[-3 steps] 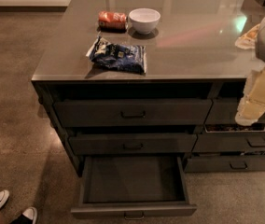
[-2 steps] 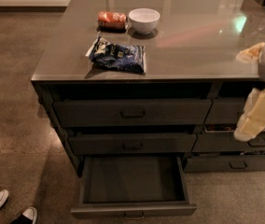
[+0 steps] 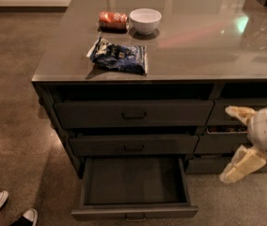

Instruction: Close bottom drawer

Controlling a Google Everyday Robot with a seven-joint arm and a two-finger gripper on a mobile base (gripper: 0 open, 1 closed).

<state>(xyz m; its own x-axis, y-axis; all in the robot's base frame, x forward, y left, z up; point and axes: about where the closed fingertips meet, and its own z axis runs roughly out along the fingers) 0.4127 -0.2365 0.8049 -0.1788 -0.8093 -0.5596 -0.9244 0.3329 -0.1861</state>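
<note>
The bottom drawer [image 3: 134,182] of the wide dark grey stack is pulled far out, showing a plain dark inside with nothing in it. Its slim front panel with a small pull handle [image 3: 134,217] is at the lower edge of the view. The two taller drawers above it, top [image 3: 133,113] and middle [image 3: 133,145], are nearly shut. My gripper [image 3: 225,144] hangs at the right edge, in front of the narrower drawer column. Its cream fingers [image 3: 240,165] are spread apart and hold nothing. It is to the right of the open drawer and above the level of its front.
On the grey counter [image 3: 208,55] lie a blue snack bag [image 3: 119,55], a red can [image 3: 113,20] and a white bowl [image 3: 145,20]. A person's shoes [image 3: 16,211] stand on the floor at the lower left. The narrower drawer column [image 3: 246,112] is on the right.
My gripper has moved down from counter height to the level of the middle drawers. The drawers and the things on the counter have not moved.
</note>
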